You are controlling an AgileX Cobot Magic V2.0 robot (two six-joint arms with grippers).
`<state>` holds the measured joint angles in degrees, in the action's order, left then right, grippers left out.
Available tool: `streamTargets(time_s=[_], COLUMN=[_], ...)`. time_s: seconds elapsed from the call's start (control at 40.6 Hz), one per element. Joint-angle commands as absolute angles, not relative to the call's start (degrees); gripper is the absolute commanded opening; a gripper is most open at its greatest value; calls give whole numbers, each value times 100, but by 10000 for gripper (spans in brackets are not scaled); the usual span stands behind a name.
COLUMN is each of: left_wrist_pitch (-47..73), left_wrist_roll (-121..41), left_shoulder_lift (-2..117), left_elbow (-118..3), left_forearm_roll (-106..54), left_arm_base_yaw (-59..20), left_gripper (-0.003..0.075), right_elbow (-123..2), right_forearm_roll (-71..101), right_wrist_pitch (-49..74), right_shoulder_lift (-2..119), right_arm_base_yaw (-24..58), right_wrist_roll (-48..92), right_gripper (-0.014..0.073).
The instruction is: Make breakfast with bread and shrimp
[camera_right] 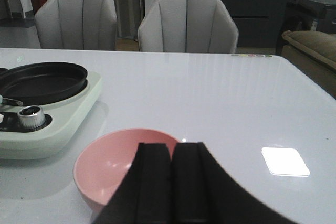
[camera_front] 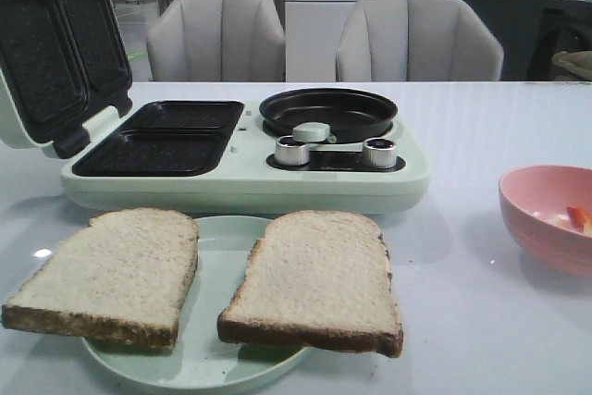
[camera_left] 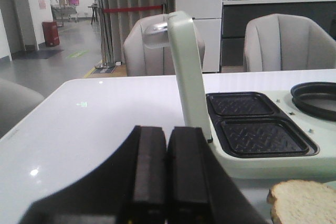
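Note:
Two slices of bread lie on a pale green plate (camera_front: 215, 245) at the front of the table: the left slice (camera_front: 111, 270) and the right slice (camera_front: 319, 279). A corner of one slice (camera_left: 304, 202) shows in the left wrist view. The shrimp (camera_front: 578, 218) is a small orange-red piece inside the pink bowl (camera_front: 546, 215) at the right. My left gripper (camera_left: 168, 132) is shut and empty, left of the breakfast maker. My right gripper (camera_right: 171, 148) is shut and empty, just over the near side of the pink bowl (camera_right: 105, 169); the shrimp is hidden in that view. Neither gripper appears in the front view.
A pale green breakfast maker (camera_front: 240, 168) stands behind the plate, its lid (camera_front: 55, 53) raised at the left over two dark sandwich wells (camera_front: 162, 139). A round black pan (camera_front: 328, 113) and two knobs sit on its right half. Two grey chairs stand behind the table.

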<state>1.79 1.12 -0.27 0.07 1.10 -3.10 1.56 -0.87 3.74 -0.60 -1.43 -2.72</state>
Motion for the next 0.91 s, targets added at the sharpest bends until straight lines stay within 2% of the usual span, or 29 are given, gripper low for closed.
streamTargets(time_s=[0.0,0.271,0.542,0.886], left_wrist_pitch=[-636,-39,1940,2796], left_wrist_roll=[103,103,103,103], left_shoulder_lift=[-121,66,1379,2488], left_elbow=[64,-1673,-3665,-3638], left_forearm_roll=[79,108,108,55], left_arm_base_yaw=[-340,-352,-352,-352], left_gripper=[101,101,101,101], right_elbow=[-174,-2044,-3833,-3961], right_forearm_roll=[-145,-138,486,-44], right_wrist_pitch=[-238,943,2347,3335], right_shoulder_lift=[-175,139,1636,3202], right_arm_base_yaw=[-156,-156,-156,-156], right_wrist_roll=[-252,-252,-252,-247], right_gripper=[35,35,35,35])
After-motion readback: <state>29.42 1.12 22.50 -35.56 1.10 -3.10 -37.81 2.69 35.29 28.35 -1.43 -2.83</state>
